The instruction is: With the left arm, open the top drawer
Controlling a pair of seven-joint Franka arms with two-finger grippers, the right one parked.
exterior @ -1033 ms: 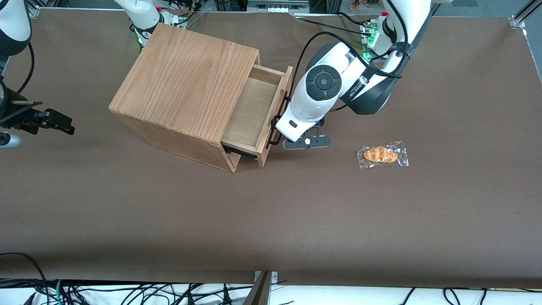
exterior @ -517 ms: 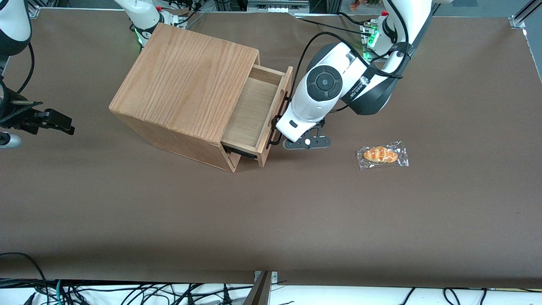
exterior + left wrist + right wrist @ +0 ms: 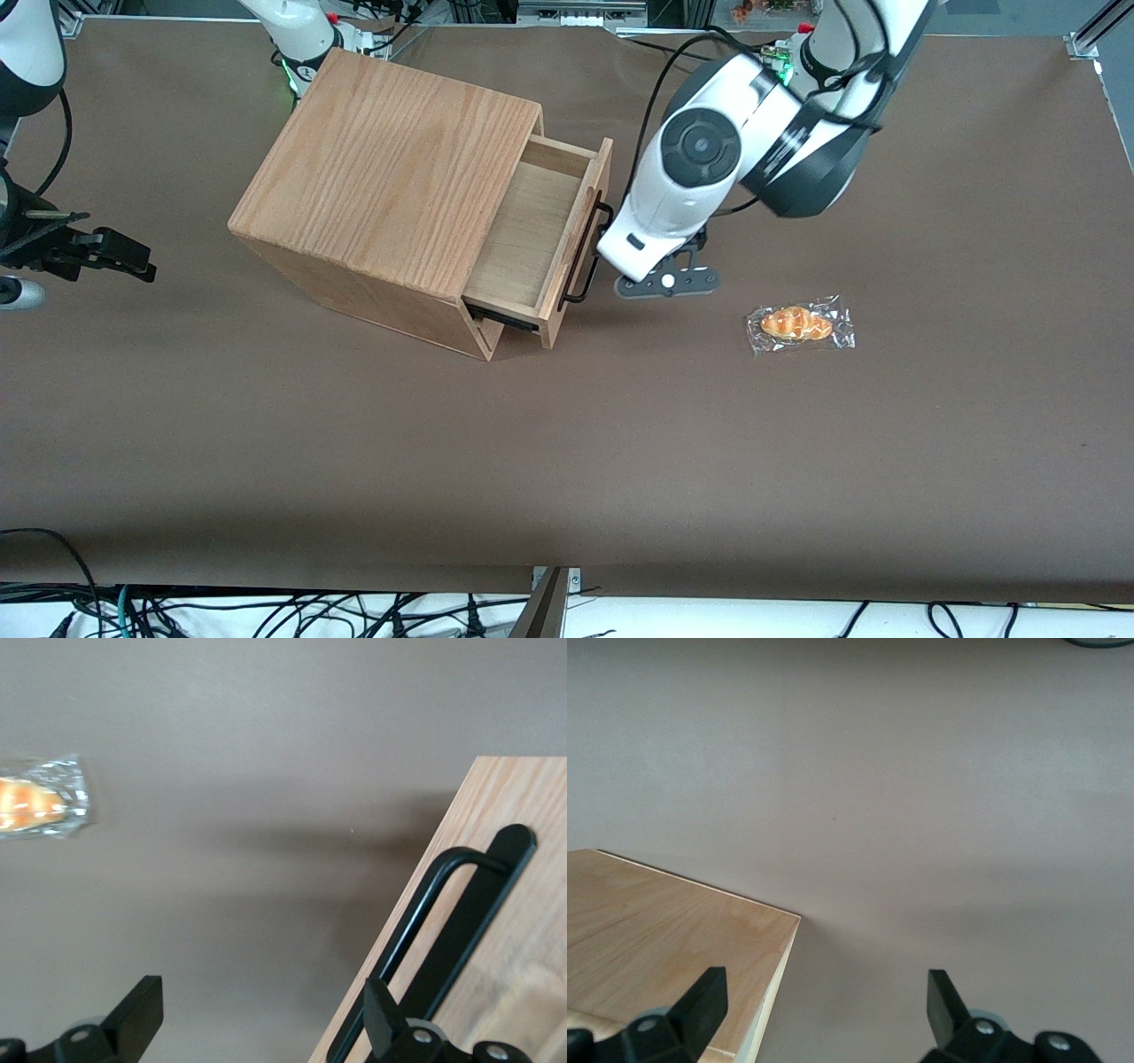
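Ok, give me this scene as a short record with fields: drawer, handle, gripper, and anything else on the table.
top drawer: pulled partly out of the cabinet, nothing visible inside
handle: black bar on the drawer front, nothing gripping it
gripper: open, beside the handle, clear of it, above the table
left arm: in front of the drawer
other: wrapped bread toward the working arm's end

White left arm (image 3: 682, 190), dark grey band, black claw (image 3: 261, 1019)
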